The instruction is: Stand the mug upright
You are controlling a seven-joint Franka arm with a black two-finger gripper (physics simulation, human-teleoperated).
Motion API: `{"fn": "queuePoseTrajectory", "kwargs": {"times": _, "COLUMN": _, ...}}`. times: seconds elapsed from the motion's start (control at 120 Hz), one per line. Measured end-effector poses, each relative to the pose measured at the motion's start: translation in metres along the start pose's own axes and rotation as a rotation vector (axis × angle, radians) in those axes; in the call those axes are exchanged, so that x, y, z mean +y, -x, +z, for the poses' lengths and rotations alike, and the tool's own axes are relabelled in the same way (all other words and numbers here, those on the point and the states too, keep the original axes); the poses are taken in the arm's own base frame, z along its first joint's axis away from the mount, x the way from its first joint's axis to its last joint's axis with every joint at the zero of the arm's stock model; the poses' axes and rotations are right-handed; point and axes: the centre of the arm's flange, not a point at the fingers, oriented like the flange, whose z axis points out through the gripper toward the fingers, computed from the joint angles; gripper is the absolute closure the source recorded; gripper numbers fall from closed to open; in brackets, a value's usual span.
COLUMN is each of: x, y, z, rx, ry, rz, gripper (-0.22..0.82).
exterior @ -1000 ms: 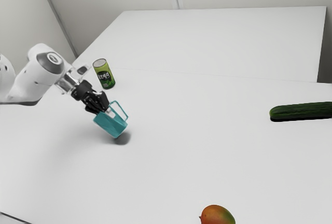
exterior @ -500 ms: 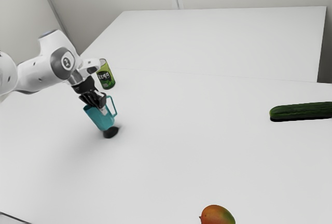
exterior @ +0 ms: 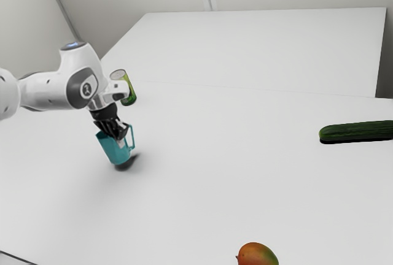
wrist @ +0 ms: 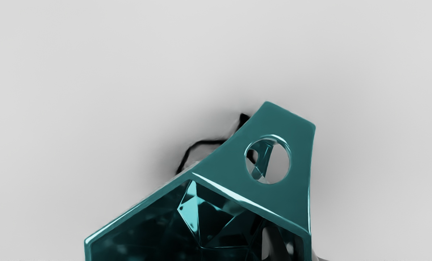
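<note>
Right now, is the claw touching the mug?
Touching. The exterior view shows the claw pinching the tilted mug by its wall, one fingertip against the outside.

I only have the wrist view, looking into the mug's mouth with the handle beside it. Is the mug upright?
Observer: No. In the exterior view the mug tilts, its mouth leaning toward that view's left.
Operator: Anything standing close by that I'm missing?
Observer: A green can, partly hidden behind the arm in the exterior view.
Operator: And over toward the exterior view's right?
Observer: A cucumber lies there, well apart from the mug.
</note>
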Motion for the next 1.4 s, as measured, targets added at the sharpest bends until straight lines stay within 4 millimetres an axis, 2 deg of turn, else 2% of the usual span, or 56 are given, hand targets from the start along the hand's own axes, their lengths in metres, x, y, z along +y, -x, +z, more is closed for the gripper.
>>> {"fn": "queuePoseTrajectory", "kwargs": {"times": 0.192, "x": 0.019, "y": 0.004, "z": 0.005, "rx": 0.012, "ry": -0.04, "rz": 0.015, "gripper": 0.79}}
{"fn": "queuePoseTrajectory", "kwargs": {"times": 0.65, "x": 0.051, "y": -0.015, "z": 0.015, "rx": 0.089, "ry": -0.117, "rz": 0.056, "gripper": 0.79}}
{"fn": "queuePoseTrajectory", "kwargs": {"times": 0.742, "x": 0.048, "y": -0.018, "z": 0.023, "rx": 0.087, "ry": -0.13, "rz": 0.052, "gripper": 0.79}}
{"fn": "queuePoseTrajectory", "kwargs": {"times": 0.917, "x": 0.021, "y": -0.015, "z": 0.034, "rx": 0.085, "ry": -0.142, "rz": 0.0, "gripper": 0.79}}
{"fn": "queuePoseTrajectory", "kwargs": {"times": 1.092, "x": 0.026, "y": -0.017, "z": 0.035, "rx": 0.093, "ry": -0.143, "rz": 0.002, "gripper": 0.79}}
{"fn": "queuePoseTrajectory", "kwargs": {"times": 1.267, "x": 0.02, "y": -0.016, "z": 0.035, "rx": 0.097, "ry": -0.14, "rz": -0.018, "gripper": 0.79}}
{"fn": "queuePoseTrajectory", "kwargs": {"times": 1.4, "x": 0.02, "y": -0.016, "z": 0.034, "rx": 0.097, "ry": -0.136, "rz": -0.018, "gripper": 0.51}}
